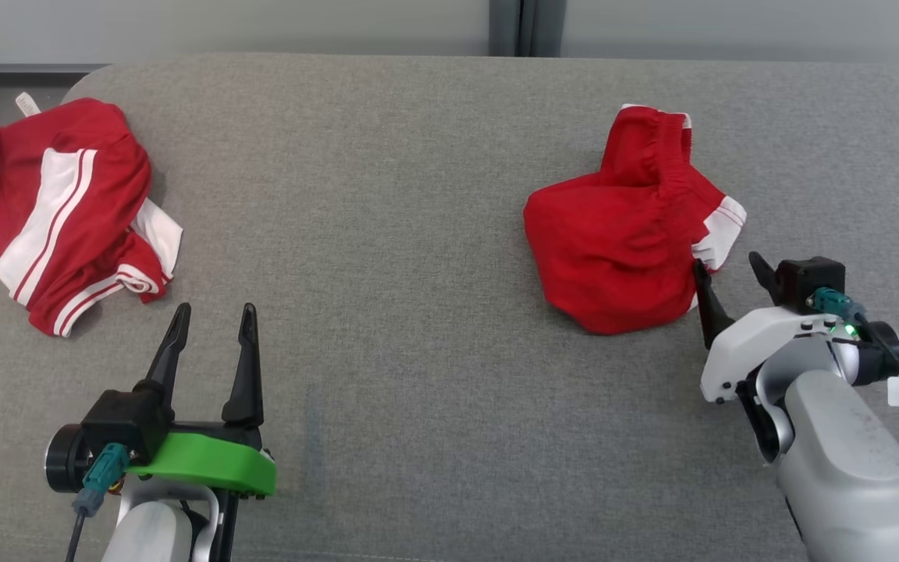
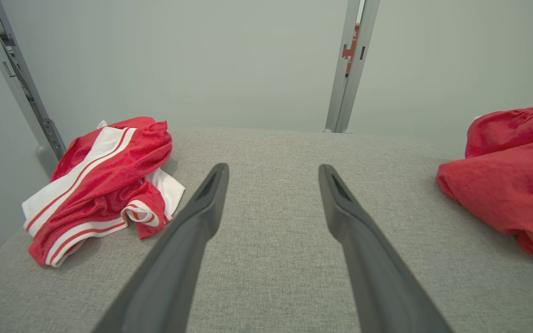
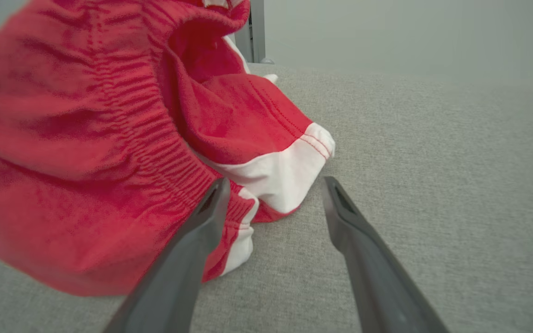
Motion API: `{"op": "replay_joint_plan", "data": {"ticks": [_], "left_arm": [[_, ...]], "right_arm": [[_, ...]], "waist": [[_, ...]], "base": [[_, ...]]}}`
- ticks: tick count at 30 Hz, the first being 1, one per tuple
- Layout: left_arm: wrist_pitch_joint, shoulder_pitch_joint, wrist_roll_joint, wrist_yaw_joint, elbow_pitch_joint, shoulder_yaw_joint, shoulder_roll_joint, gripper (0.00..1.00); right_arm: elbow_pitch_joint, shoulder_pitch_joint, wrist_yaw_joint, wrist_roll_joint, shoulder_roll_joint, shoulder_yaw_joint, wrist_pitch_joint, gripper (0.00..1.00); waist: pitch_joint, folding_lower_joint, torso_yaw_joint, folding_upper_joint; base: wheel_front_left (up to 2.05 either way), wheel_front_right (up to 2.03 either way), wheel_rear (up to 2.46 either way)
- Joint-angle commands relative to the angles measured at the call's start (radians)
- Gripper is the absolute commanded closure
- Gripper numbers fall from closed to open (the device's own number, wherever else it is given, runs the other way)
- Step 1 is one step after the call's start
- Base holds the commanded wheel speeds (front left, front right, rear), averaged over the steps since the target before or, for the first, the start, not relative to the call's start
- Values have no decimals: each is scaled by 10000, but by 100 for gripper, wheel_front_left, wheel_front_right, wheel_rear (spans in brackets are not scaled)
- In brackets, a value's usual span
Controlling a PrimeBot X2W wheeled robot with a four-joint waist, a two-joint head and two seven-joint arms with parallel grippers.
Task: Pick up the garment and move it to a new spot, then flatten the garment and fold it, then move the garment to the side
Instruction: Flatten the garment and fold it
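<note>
The right arm's pale grey forearm (image 1: 847,453) sat closest to the lens, at the lower right of the head view. Beneath everything spread the grey woven-fabric tabletop (image 1: 418,234). Two garments lay on it, well apart. A crumpled pair of red and white shorts with an elastic waistband (image 1: 621,242) sat right of centre and was, by my judgement, the one in hand. A bunched red garment with white stripes (image 1: 67,211) lay at the upper left.

The right gripper (image 1: 726,269) had its dark fingers spread and empty at the shorts' lower right edge; whether one tip touched the cloth could not be told. The left gripper (image 1: 215,312), lower left, was likewise spread and empty over bare fabric, near the striped garment but apart from it. In the right wrist view, the shorts' small white hem panel (image 3: 285,175) lay just ahead, between the fingers.

The step looked like the reach for the first pick-up. Done well, the fingers would straddle that hem fold — not the bulky middle — and close low without dragging on the tabletop.
</note>
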Motion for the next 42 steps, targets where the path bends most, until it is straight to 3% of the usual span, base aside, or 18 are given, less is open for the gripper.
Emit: {"op": "replay_joint_plan", "data": {"ticks": [1, 5, 6, 7, 8, 9, 10, 20, 30, 36, 42], "left_arm": [[-8, -180, 68, -69, 59, 13, -62, 0], [-8, -276, 162, -165, 154, 78, -168, 0], [-8, -290, 187, -175, 176, 100, -183, 0], [-8, -310, 215, -197, 199, 136, -196, 0], [-8, -328, 228, -217, 215, 168, -207, 0], [-8, -347, 257, -235, 232, 202, -221, 0], [-8, -360, 296, -251, 249, 214, -233, 0], [-8, -337, 502, -392, 441, 394, -379, 0], [-8, 32, 606, -436, 469, 623, -424, 0], [-7, 206, 664, -475, 452, 604, -498, 0], [-8, 224, 679, -541, 555, 582, -582, 0]], "right_arm": [[351, -128, 2, 122, 131, 125, -124, 0], [1273, -223, 1, 421, 285, 488, -295, 0], [1445, -245, 1, 501, 343, 581, -321, 12], [1615, -297, 1, 610, 406, 676, -388, 53], [1730, -338, 1, 700, 433, 740, -440, 65], [1865, -369, 1, 820, 455, 807, -491, 95], [1980, -400, 1, 904, 455, 857, -525, 100], [2196, -772, -5, 1500, 227, 1356, -881, 100], [-1110, 366, -2, 1015, 240, 1842, -882, 100], [-2397, 825, -2, 587, 519, 3484, -884, 100], [-2183, 1050, -2, 901, 715, 5779, -885, 100]], "waist": [[288, 0, 301, 0], [339, 0, 363, 0], [340, 0, 361, 0], [336, 0, 347, 0], [335, 0, 332, 0], [337, 0, 311, 0], [339, 0, 294, 0], [78, 0, 168, 0], [-447, 0, 144, 0], [-629, 0, 325, 0], [-680, 0, 652, 0]], "base": [[0, 0, 0], [0, 0, 0], [0, 0, 0], [0, 0, 0], [0, 0, 0], [0, 0, 0], [0, 0, 0], [0, 0, 0], [0, 0, 0], [0, 0, 0], [0, 0, 0]]}}
